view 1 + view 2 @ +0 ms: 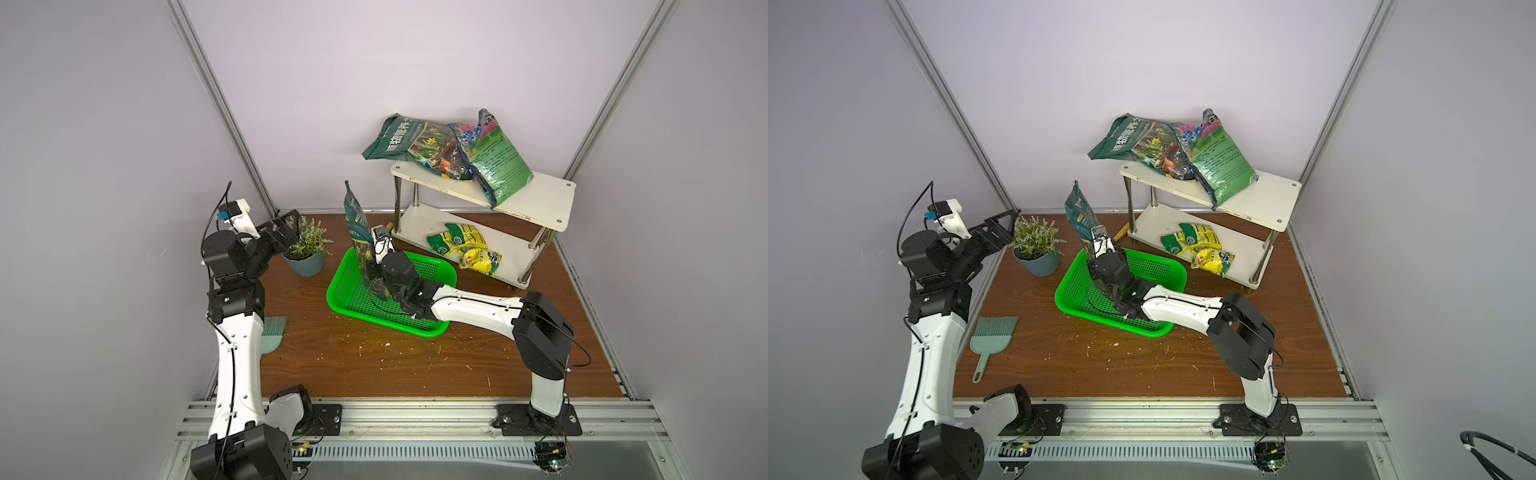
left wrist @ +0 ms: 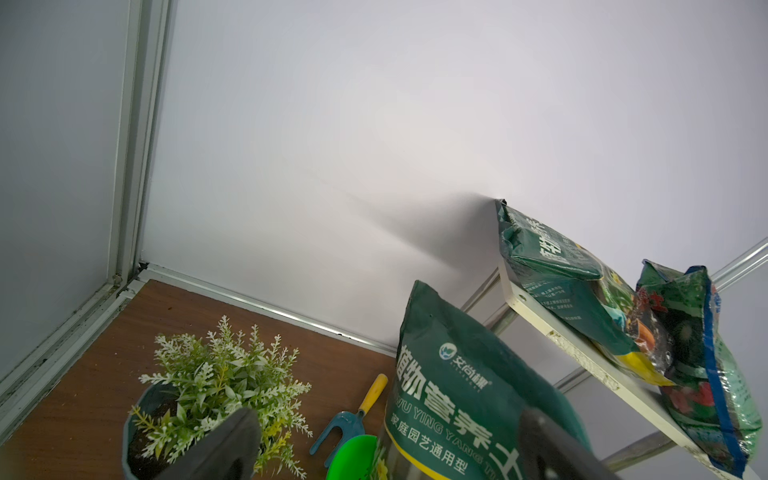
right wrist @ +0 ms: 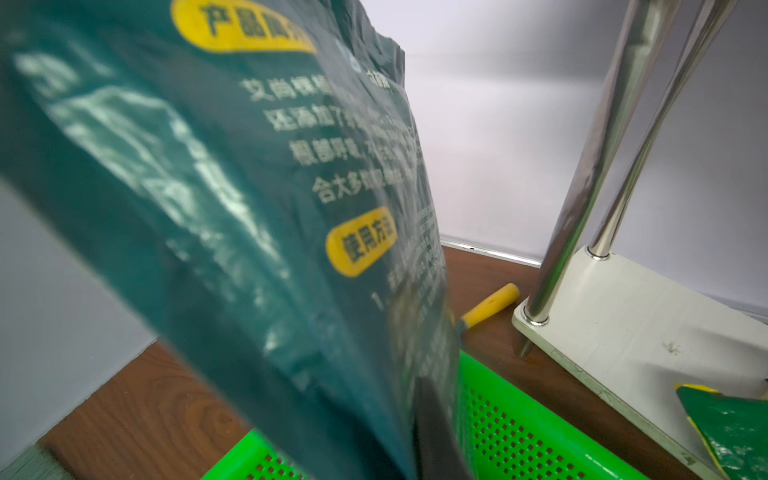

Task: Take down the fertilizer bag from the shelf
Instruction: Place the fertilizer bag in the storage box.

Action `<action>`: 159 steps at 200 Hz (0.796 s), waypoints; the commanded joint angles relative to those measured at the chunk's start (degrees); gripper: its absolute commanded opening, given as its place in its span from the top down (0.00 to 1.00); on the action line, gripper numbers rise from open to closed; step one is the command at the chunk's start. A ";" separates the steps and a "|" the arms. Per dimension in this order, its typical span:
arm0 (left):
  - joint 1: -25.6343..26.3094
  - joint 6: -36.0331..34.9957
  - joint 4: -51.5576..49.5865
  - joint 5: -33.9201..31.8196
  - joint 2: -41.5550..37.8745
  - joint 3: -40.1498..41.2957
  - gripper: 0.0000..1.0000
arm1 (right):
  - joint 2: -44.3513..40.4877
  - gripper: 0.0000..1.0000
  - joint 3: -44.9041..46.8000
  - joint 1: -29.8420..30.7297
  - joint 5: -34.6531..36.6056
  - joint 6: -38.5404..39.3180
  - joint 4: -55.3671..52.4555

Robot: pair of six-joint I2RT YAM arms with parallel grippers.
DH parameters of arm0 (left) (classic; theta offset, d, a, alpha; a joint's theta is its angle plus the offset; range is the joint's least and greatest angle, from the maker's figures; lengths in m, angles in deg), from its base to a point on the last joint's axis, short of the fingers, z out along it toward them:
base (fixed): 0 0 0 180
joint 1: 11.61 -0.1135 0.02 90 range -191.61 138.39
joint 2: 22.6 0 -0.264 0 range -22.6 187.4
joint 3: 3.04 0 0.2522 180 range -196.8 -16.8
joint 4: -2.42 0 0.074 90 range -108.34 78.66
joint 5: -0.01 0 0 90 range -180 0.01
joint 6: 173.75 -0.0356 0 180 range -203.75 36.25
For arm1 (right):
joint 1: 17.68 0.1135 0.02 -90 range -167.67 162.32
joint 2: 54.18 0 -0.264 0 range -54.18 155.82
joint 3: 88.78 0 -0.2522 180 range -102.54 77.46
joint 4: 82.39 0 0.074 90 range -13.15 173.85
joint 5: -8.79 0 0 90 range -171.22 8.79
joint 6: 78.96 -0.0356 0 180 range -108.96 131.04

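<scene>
Green plastic rims the place where things stand. In both top views the fertilizer bag (image 1: 356,224) (image 1: 1079,214), as we take the dark teal pouch to be, stands on end with its foot inside the green basket (image 1: 341,305) on the worktop (image 1: 374,365), clear of the shelf (image 1: 540,203). Its long axis runs close to upright. The right arm (image 1: 469,309) reaches in from the shelf side, and the right jaws are pinching the bag about midway up. The left jaws stand spread wide, well apart from it, beside the potted plant (image 1: 307,249). We judge the right arm the only one placed to set the bag down. We see nothing else in the basket. The shelf's top board carries a dark green bag (image 1: 399,139) and a speckled green bag (image 1: 496,166); yellow packets (image 1: 469,249) lie on the lower board.

From the left wrist, the bag's printed face (image 2: 457,395) rises in front of the shelf (image 2: 582,349). Nothing sits between the spread fingers (image 2: 224,449). A yellow-handled hand tool (image 2: 372,395) lies on the worktop beside the basket (image 2: 353,455).

From the right wrist, the bag (image 3: 208,208) fills the near field, pressed against one dark finger (image 3: 432,428). Its lower end drops within the basket rim (image 3: 519,428), near the shelf's lower board (image 3: 644,324). Tall and held around its middle, it may flop once released, we think.
</scene>
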 commanded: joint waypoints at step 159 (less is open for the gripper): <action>-1.01 0.80 2.57 1.56 -0.06 1.00 0.00 | 10.97 0.86 -5.58 5.03 -6.09 -21.37 21.40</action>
